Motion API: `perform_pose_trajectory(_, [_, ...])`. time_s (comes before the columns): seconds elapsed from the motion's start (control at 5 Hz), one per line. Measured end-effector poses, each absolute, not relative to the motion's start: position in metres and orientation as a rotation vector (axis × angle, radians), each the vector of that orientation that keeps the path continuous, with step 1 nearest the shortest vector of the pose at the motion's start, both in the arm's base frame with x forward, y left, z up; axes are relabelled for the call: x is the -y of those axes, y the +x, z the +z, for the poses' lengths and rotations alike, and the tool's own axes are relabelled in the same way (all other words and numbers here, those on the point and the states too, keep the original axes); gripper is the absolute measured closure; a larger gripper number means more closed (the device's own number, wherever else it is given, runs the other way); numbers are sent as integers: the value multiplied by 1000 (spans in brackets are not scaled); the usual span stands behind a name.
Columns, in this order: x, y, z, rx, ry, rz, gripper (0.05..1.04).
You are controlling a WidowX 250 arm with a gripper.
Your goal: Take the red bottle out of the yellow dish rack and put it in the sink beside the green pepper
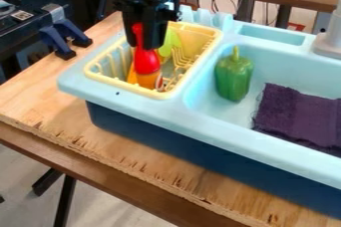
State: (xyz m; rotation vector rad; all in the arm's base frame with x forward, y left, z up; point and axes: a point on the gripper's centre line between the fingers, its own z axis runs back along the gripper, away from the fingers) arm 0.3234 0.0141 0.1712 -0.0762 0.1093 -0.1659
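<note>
From my end of the link I take the light-blue toy sink (136,105) as my landmark; it sits on the wooden bench (40,94). Off beyond its left end, at the bench's far left edge, I see two dark-blue clamps (65,37). In the sink's left end sits a pale-yellow rack (100,77) with slotted sides. My black claw (144,47) hangs down over that end of the sink, closed on the narrow upper neck of a red toy (147,63). The toy is upright and its wide lower part is down within the rack at the sink's left end. Right below the red is an orange piece (148,80); whether the two are joined I can't tell. A light-green piece (170,42) is in the rack too, toward the sink's back. Further right, a green toy bell pepper (233,76) stands stem up in the sink's basin, near its left wall. A dark purple cloth (296,114) is spread over the basin's floor, and a grey faucet (331,37) rises from the sink's back rim.
</note>
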Motion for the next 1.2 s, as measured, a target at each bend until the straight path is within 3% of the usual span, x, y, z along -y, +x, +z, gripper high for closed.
perform_pose_trajectory(0.4, [-8,324,172,-104,-96,-193,735])
perform_pose_trajectory(0.8, [17,327,229,88,-80,-280,735])
perform_pose_trajectory(1.0, [37,325,243,99,-43,-328,734])
perform_pose_trajectory(1.2, [55,321,243,90,-80,-357,735])
